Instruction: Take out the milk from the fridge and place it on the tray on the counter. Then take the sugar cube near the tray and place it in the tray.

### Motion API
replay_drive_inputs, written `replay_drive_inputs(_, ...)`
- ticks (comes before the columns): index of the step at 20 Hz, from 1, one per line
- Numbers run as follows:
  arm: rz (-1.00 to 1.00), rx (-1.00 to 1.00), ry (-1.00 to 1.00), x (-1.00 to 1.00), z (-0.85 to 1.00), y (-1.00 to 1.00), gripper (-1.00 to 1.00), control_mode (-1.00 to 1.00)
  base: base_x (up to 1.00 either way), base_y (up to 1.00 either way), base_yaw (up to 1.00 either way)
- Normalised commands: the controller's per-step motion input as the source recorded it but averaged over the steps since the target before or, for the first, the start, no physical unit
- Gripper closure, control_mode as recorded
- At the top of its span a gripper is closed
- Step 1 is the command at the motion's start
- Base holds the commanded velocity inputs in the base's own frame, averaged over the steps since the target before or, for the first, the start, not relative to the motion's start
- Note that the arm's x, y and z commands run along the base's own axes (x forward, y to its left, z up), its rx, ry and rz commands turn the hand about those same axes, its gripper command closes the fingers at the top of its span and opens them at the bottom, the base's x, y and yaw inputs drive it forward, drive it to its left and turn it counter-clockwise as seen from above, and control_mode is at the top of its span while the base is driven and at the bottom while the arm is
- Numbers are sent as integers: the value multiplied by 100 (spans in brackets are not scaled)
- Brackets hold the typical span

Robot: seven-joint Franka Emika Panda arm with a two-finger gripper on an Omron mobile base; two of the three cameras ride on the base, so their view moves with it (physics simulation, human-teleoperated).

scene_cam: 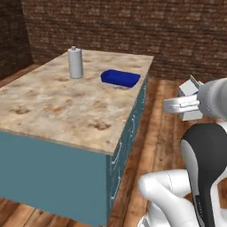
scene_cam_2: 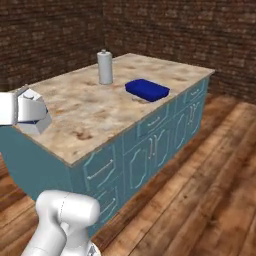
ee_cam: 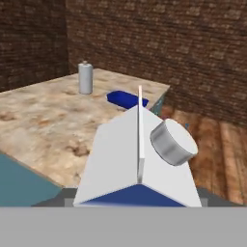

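The milk (ee_cam: pixel 137 159), a white gabled carton with a grey round cap and a blue base, sits between my fingers close to the hand camera. My gripper (scene_cam: pixel 186 104) is shut on it, in the air off the counter's right end. From the right base the carton (scene_cam_2: pixel 31 111) hangs above the counter's near corner. The deep-blue tray (scene_cam: pixel 120 78) lies on the beige counter (scene_cam: pixel 57 106) near its far right edge, well ahead of the carton. A tiny pale sugar cube (scene_cam_2: pixel 136 99) rests against the tray's (scene_cam_2: pixel 147 89) near side. The fridge is out of view.
A tall grey canister (scene_cam: pixel 76 63) with a knob lid stands left of the tray. Teal cabinet fronts (scene_cam_2: pixel 150 145) run below the counter. Wooden floor lies on the right and brick walls stand behind.
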Motion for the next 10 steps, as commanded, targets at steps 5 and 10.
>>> replay_drive_inputs(5,0,0,0,0,0,0,100,100,39,-41,82)
replay_drive_inputs(10,0,0,0,0,0,0,100,100,34,-97,56)
